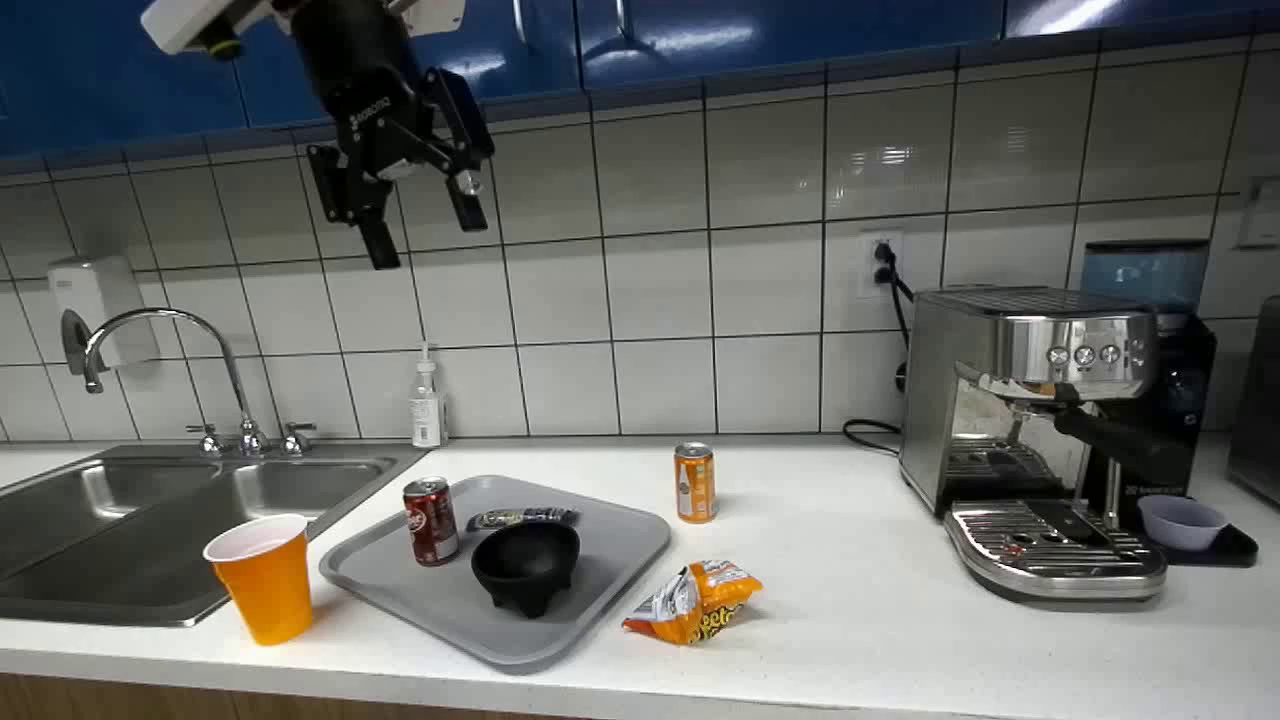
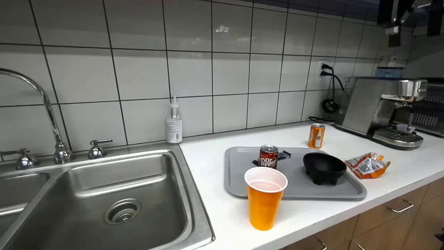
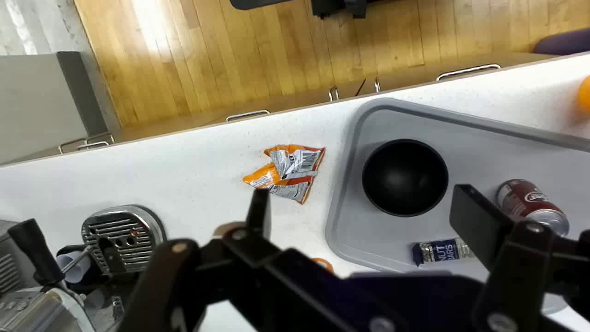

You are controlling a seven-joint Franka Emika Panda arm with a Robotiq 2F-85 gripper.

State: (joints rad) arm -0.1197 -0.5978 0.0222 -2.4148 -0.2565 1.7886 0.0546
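Observation:
High above the counter, my gripper (image 1: 424, 236) (image 3: 362, 196) hangs open with nothing between its fingers. Below it lies a grey tray (image 1: 400, 590) (image 2: 239, 180) (image 3: 343, 207) bearing a black footed bowl (image 1: 527, 565) (image 2: 324, 168) (image 3: 405, 177), a dark red Dr Pepper can (image 1: 431, 522) (image 2: 269, 156) (image 3: 525, 203) and a nut bar (image 1: 520, 517) (image 3: 440, 250). Upright in both exterior views, the can is partly behind the cup in an exterior view. A crumpled orange snack bag (image 1: 695, 602) (image 2: 369, 166) (image 3: 288, 170) rests beside the tray. My fingers partly cover the bar in the wrist view.
An orange cup (image 1: 265, 580) (image 2: 265, 199) stands between sink (image 1: 150, 560) (image 2: 138, 232) and tray. Farther back is an orange can (image 1: 694, 482) (image 2: 316, 136). A coffee machine (image 1: 1030, 400) (image 2: 378, 111), soap bottle (image 1: 427, 405) (image 2: 174, 123) and overhead blue cabinets (image 1: 780, 35) border the space.

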